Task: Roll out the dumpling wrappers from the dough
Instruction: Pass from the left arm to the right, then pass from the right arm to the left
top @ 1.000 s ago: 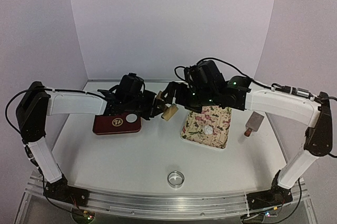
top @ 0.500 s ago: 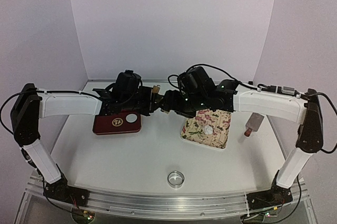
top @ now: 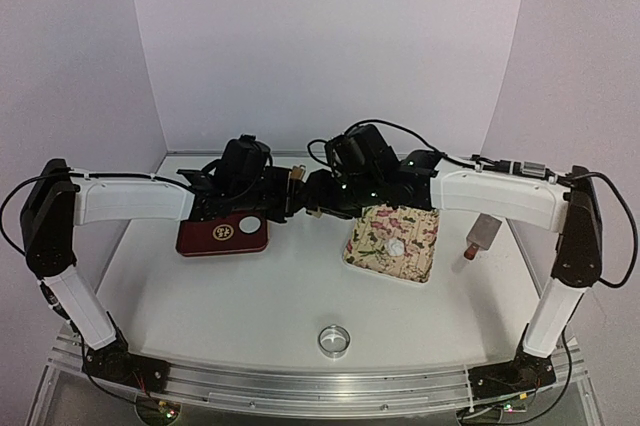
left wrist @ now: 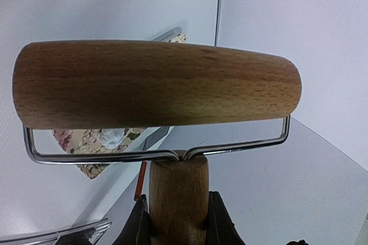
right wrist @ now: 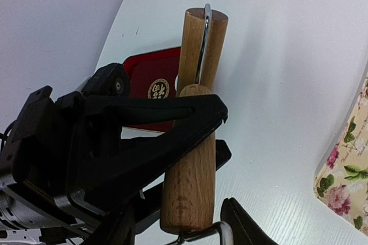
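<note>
Both arms stretch inward, nearly meeting: left gripper (left wrist: pixel 179 217) clamped (on a wooden handle (left wrist: pixel 178 183)), right gripper (right wrist: pixel 181 229) spread.

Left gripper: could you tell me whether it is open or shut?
The left gripper is shut on the roller; its fingers press both sides of the wooden handle.

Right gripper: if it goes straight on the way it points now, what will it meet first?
The wooden roller, most likely: it stands right ahead, between the open fingers of the right gripper, its handle clamped by the left gripper. Depth is unclear.
</note>
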### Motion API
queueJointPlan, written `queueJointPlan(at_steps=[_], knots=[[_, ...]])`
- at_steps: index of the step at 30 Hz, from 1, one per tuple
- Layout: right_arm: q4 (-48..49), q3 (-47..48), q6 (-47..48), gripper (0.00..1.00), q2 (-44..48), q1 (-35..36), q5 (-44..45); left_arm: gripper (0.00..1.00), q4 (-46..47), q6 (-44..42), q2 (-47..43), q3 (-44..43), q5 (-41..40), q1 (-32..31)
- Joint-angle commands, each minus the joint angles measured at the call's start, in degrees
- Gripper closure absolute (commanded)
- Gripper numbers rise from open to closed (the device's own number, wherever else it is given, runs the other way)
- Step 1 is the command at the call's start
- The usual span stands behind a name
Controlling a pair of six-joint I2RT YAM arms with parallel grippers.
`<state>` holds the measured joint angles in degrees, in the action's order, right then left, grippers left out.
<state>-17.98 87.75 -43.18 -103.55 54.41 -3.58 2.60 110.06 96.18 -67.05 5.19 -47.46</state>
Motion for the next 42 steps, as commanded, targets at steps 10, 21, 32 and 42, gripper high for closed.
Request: queueJointPlan(at_steps=[10, 21, 32, 42], knots=[[2.0, -0.3, 0.9, 1.00, 3.4, -0.9, 3.3, 0.59, 8.6, -4.7, -6.7, 5.1, 5.4, 0.1], [1.7, -4.7, -0.9, 1.00, 9.3, -7.5, -5.9, 0.17, 2.1, -20.9, -14.3, 9.7, 17.5, 5.0], [1.3, -1.7, -0.7, 1.00, 12.5, -14.2, -41.4, 0.10, -18.1, -69.0, -13.1, -2.7, 36.5, 14.2], [1.4, -2.3, -3.4, 1.00, 15.1, -14.2, -51.2, 0.07, -10.5, -71.3, -9.5, -2.9, 53.0, 14.2]])
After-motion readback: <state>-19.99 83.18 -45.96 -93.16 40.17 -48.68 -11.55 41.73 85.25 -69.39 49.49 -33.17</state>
